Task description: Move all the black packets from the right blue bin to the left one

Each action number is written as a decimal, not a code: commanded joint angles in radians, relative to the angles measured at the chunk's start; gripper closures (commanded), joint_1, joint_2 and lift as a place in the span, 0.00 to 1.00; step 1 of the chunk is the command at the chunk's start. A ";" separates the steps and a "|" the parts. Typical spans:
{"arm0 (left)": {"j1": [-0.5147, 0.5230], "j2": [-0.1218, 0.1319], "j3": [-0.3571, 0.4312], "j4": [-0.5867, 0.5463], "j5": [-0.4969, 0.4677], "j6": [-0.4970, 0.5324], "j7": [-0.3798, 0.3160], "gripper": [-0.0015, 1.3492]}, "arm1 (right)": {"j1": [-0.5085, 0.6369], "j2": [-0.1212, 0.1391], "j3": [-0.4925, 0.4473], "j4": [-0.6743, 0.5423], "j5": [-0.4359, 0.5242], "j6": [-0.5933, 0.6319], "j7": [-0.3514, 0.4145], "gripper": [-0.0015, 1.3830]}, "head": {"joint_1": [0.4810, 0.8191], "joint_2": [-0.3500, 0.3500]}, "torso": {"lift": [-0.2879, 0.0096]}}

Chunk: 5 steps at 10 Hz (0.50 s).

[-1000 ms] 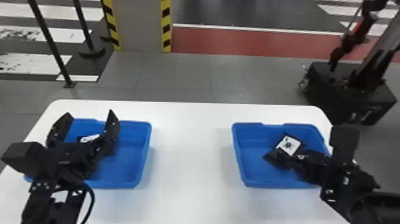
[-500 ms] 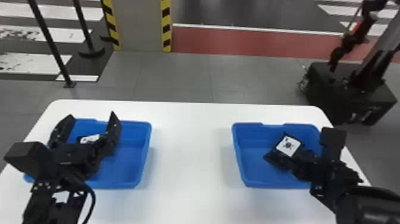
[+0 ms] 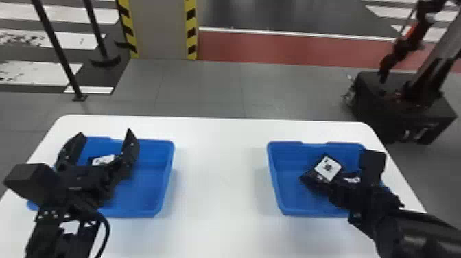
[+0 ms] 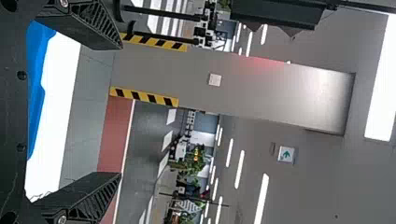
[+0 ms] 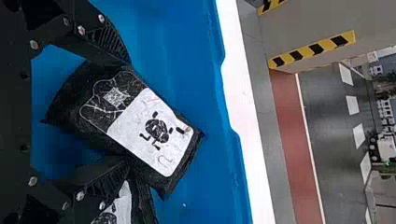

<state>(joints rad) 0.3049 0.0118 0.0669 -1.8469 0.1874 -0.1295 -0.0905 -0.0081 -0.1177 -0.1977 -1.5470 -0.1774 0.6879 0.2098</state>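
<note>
The right tool (image 3: 338, 196) stands spread astride a black packet (image 5: 152, 128), its edges partly hidden; another packet (image 5: 122, 205), cut off, shows beside one finger. The left tool (image 3: 105, 133), spread, partly hides a packet (image 3: 103, 160) behind it.

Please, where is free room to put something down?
Free: the table between left bin and right bin; also left bin's side facing the right bin. Crowded: left bin's other side, by left gripper; right bin around packets and right gripper.
</note>
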 commanded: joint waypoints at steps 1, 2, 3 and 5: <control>0.004 -0.004 0.004 0.000 0.004 0.002 0.000 0.04 | 0.011 0.003 0.004 0.002 -0.027 -0.001 0.000 0.83 | 0.63 0.40 | 0.60; 0.007 -0.006 0.008 0.000 0.004 0.002 0.000 0.04 | 0.042 0.009 0.003 -0.050 -0.040 -0.001 -0.013 0.82 | 0.63 0.41 | 0.60; 0.009 -0.007 0.011 0.000 0.004 -0.001 0.000 0.04 | 0.060 0.009 0.003 -0.069 -0.043 0.002 -0.017 0.82 | 0.63 0.42 | 0.60; 0.004 -0.009 0.010 0.000 0.006 -0.001 0.000 0.04 | 0.119 0.007 0.003 -0.143 -0.068 0.007 -0.017 0.82 | 0.63 0.43 | 0.60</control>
<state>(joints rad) 0.3111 0.0041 0.0767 -1.8469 0.1931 -0.1305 -0.0905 0.0908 -0.1111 -0.1948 -1.6609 -0.2392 0.6933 0.1931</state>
